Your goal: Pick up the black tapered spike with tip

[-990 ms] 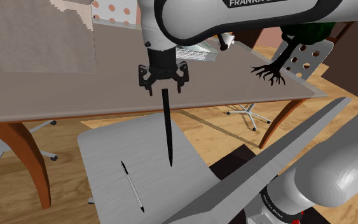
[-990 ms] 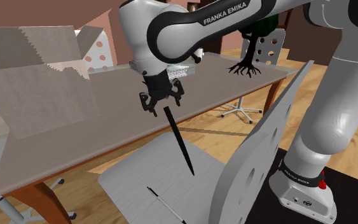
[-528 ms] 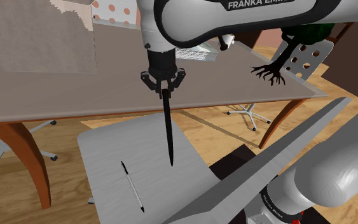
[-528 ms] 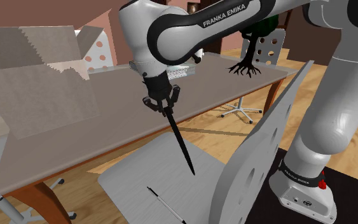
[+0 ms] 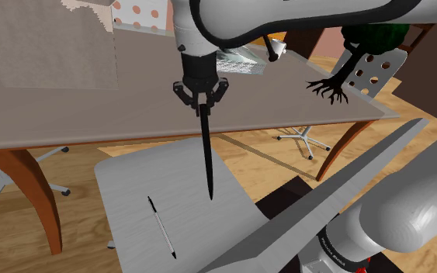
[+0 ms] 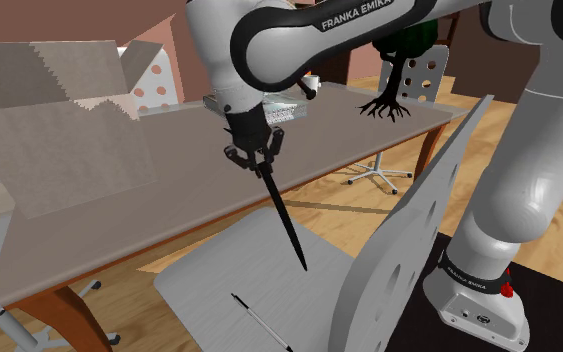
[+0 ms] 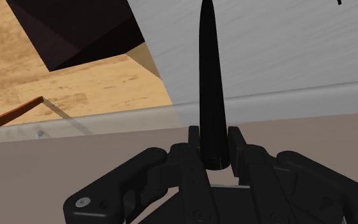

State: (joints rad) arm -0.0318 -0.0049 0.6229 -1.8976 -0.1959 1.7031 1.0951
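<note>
White arm [image 6: 534, 150], dark joints, black pincer [image 5: 202, 103]

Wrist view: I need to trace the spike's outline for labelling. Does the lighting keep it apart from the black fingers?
Wrist view: the spike shows clearly against the pale grey board, but its base merges with the equally black fingers clasping it; no glare. Shoulder view: its length stands dark against the brown table and the board.
</note>
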